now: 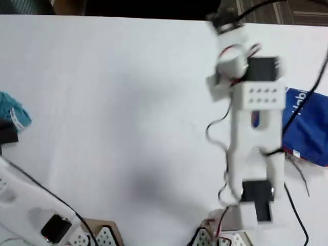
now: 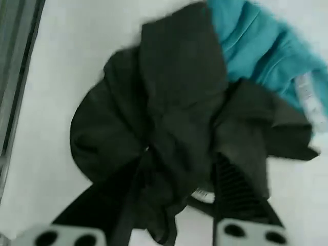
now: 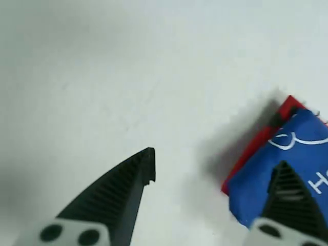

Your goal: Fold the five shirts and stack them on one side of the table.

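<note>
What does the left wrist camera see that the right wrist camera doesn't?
Only the left wrist view: a crumpled black shirt with a teal shirt touching it. Only the right wrist view: a blue shirt lying on a red shirt, and the open right gripper beside them. Both: the white table.

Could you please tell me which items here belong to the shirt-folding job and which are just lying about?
Belong: black shirt, between the left gripper's open fingers; teal shirt against it; blue shirt; red fabric beneath it, likely another shirt.
Lying about: black cable trailing across the blue shirt; brown board at the table's near edge.
</note>
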